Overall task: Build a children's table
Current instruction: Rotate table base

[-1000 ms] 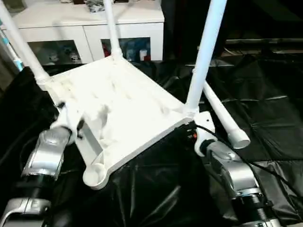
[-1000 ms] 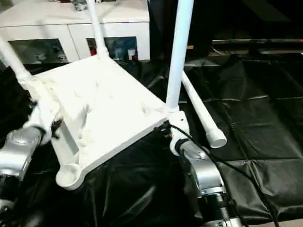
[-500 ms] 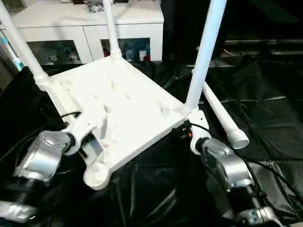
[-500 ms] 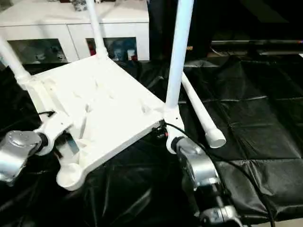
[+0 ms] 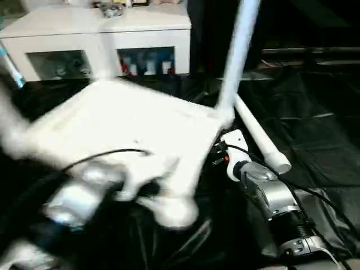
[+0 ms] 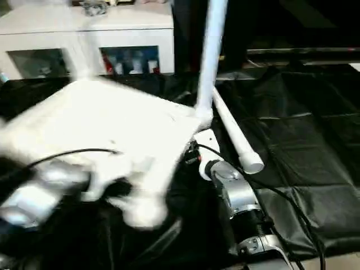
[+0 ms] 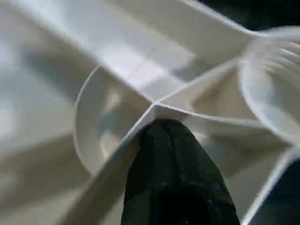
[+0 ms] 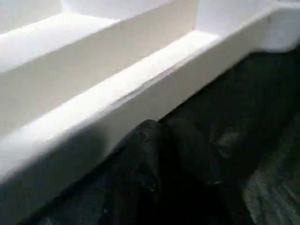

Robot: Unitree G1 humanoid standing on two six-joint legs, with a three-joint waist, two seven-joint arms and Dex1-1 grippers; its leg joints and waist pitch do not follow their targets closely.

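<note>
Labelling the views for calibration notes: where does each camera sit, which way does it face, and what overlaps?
Left eye: head camera, facing forward and down at the upturned children's table on black cloth; silver forearms, right gripper at the table's edge.
Right eye: same scene from slightly aside, white cabinet behind.
Left wrist: on the left arm, close on the ribbed underside; left gripper, black fingertips together, against a rib.
Right wrist: along the table's rim; dark fingers low.
Shared: every view sees the table.
</note>
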